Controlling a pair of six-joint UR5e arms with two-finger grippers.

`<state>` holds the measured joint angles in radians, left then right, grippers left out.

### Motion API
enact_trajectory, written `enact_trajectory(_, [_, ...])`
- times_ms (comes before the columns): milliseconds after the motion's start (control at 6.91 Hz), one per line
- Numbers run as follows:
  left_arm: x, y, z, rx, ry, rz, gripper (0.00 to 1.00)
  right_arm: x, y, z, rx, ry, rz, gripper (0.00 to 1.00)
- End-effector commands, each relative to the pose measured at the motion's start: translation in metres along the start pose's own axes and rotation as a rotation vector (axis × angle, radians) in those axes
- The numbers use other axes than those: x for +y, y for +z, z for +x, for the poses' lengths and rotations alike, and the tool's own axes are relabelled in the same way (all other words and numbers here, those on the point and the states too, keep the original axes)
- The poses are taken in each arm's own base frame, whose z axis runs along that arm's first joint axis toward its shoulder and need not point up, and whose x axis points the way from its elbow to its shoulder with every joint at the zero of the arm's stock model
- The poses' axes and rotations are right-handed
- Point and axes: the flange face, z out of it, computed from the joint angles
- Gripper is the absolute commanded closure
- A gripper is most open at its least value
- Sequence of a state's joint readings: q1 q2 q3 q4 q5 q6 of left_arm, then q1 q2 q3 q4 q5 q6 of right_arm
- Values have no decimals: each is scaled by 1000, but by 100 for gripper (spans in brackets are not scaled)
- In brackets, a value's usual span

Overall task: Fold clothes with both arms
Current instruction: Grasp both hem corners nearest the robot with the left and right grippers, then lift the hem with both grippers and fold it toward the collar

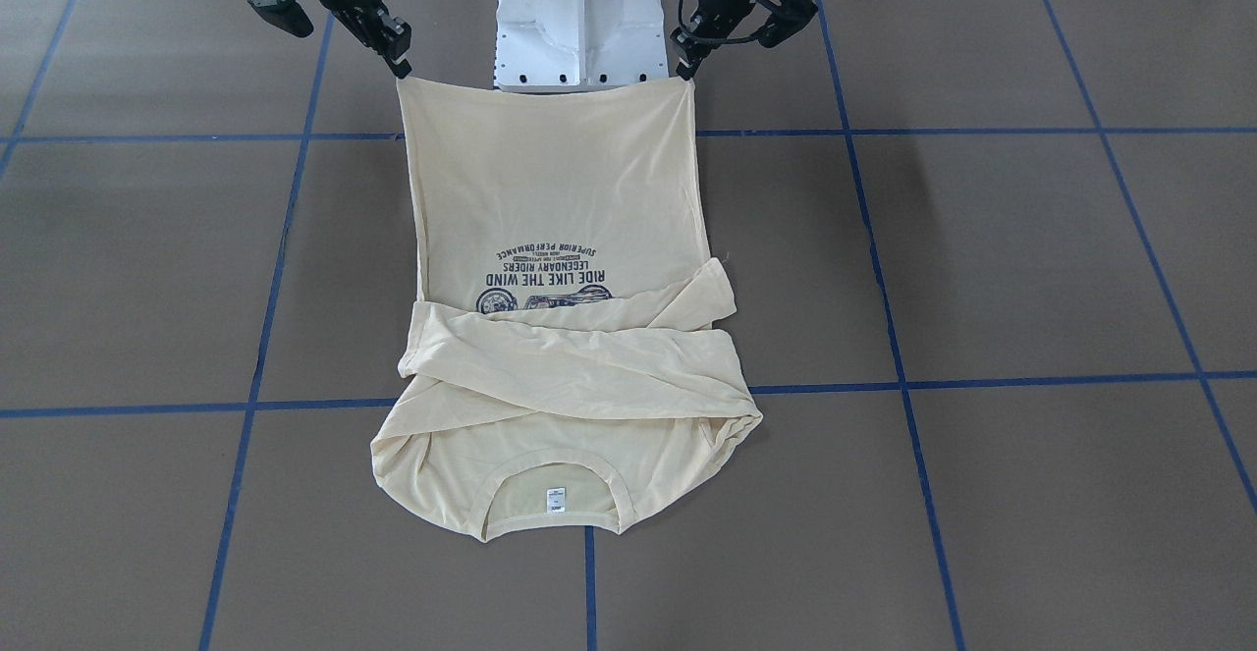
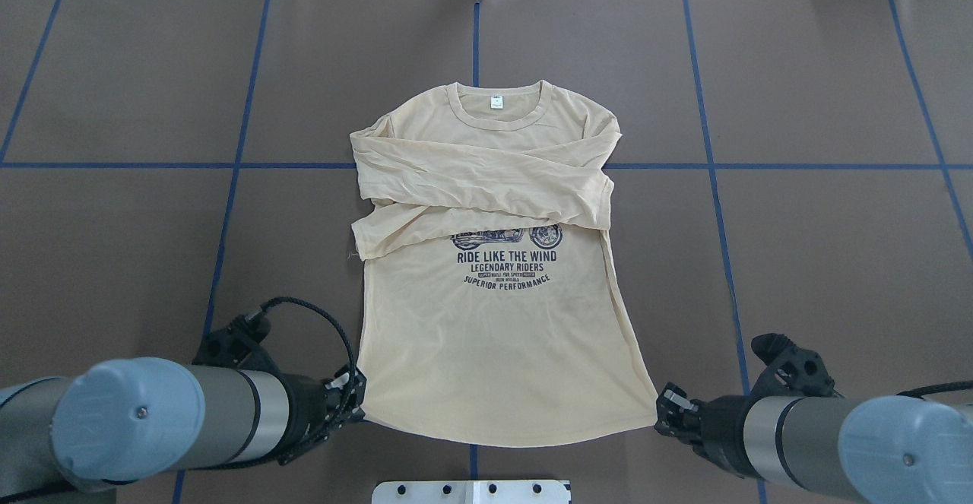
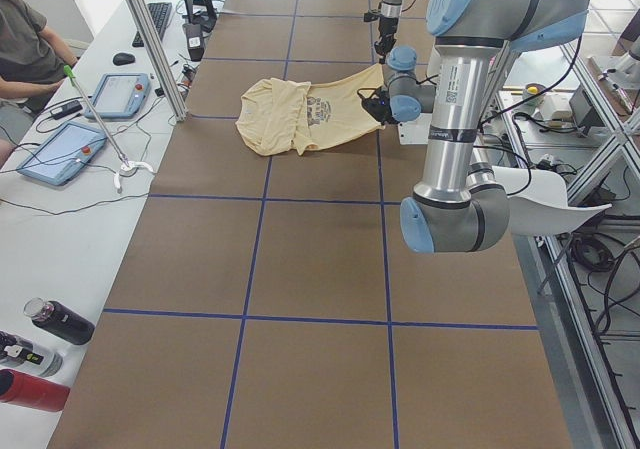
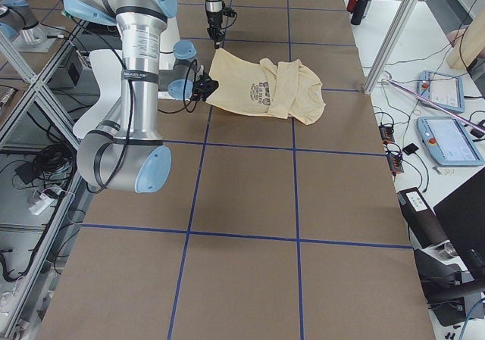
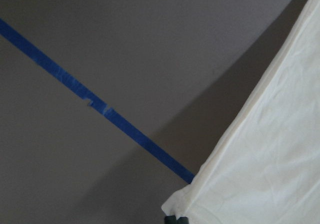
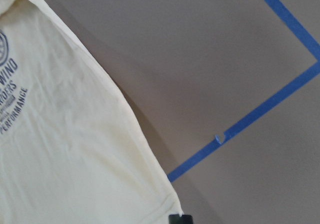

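a: where is the shirt (image 2: 494, 337) now?
b: it lies in the middle of the table (image 2: 798, 245), front side up. the sleeves (image 2: 486, 185) are crossed over the chest, and the collar (image 2: 498, 118) is at the far side, away from the robot. only the hem (image 1: 545, 87) end is raised from the table, near the robot's base.
a: and the grippers, do they hold it?
b: yes, i think so. the left gripper (image 1: 684, 70) is closed to a thin pinch on one corner of the hem, and the right gripper (image 1: 401, 68) is the same on the other corner. the cloth is stretched between them, so both have a grip.
a: so the step is to bring the hem over to the collar?
b: that is my guess, a fold in half. to do it well, both arms should go at the same height and the same speed, so the hem is straight and a little tight. they should lift enough that the loose cloth does not push the sleeves out of place. then lay the hem along the collar, side edges matched, and open only when the cloth rests flat.
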<state>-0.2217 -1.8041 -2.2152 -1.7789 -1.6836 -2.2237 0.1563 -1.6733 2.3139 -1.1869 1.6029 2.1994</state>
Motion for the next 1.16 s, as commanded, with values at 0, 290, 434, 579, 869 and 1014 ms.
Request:
enact_trajectory(0, [-64, -37, 53, 116, 27, 107, 100, -74, -27, -63, -50, 135, 2, 100])
enact_trajectory(290, [-133, -39, 106, 122, 84, 186, 100, -168, -20, -164, -30, 256, 18, 100])
enact_trajectory(434, [-169, -32, 132, 116, 103, 242, 100, -202, -13, -183, -21, 197, 73, 100])
enact_trajectory(579, [-194, -16, 142, 87, 110, 275, 100, -235, -11, -204, -17, 213, 111, 100])
enact_trajectory(869, [-220, -1, 162, 96, 102, 303, 100, -289, -11, -255, 24, 194, 165, 100])
enact_trajectory(1014, [-232, 2, 174, 116, 99, 313, 100, -308, 5, -284, 48, 197, 180, 100])
